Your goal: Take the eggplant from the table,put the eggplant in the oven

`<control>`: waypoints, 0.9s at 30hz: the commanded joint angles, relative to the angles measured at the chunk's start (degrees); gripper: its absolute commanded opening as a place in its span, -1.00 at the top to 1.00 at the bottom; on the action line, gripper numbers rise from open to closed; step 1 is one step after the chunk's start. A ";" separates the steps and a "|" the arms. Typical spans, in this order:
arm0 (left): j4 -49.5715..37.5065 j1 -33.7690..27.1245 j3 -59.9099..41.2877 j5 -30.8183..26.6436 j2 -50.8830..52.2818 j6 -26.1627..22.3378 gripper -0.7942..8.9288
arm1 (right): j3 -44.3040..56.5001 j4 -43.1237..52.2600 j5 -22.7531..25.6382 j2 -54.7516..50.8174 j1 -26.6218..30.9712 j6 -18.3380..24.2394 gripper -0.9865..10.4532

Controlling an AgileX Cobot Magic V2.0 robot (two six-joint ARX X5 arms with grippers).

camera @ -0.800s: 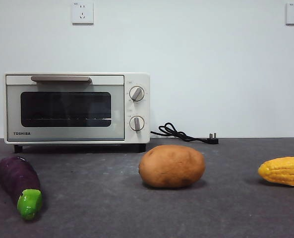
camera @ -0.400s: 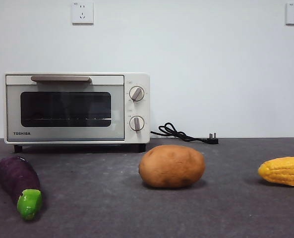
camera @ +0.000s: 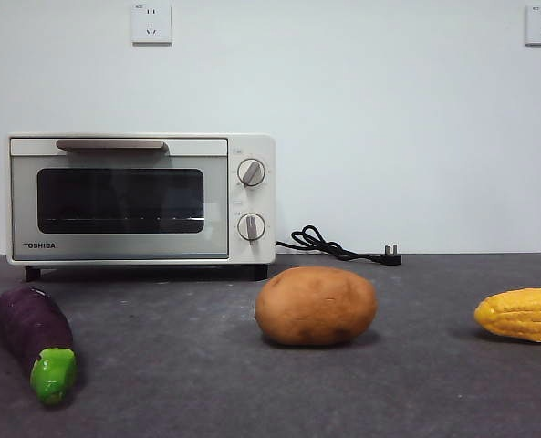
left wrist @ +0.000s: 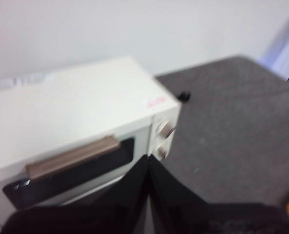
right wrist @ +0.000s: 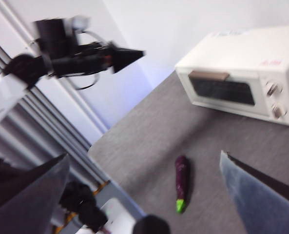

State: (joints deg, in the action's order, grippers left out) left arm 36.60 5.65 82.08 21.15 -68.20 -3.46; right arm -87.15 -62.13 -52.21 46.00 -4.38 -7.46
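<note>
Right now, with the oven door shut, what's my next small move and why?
Probably bring the left gripper, jaws shut above the oven, down to its handle. The door is closed, and the eggplant lies untouched on the table.

I see the dark grey table (camera: 206, 383) carrying the closed oven (camera: 140, 199) at the back left, a black cord (camera: 338, 246) beside it, and in front the eggplant (camera: 33, 342), potato (camera: 316, 306) and corn (camera: 523, 314), well apart.
</note>
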 commanded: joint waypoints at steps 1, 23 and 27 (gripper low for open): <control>-2.21 -1.92 -0.15 -0.04 -5.46 -1.60 0.85 | -0.04 -1.01 -0.33 -0.04 -0.66 -0.26 -0.23; -18.29 -11.32 -0.15 8.00 -26.95 1.97 0.85 | -0.02 -1.42 0.13 3.28 -2.84 0.20 -0.23; -19.56 -10.75 -0.15 7.65 -28.41 1.92 0.85 | -0.02 -1.55 0.11 4.11 -2.84 0.17 -0.23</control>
State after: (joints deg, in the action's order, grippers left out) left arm 17.65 -5.43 82.08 28.86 -95.46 -1.85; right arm -87.15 -63.68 -52.23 50.24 -7.11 -7.53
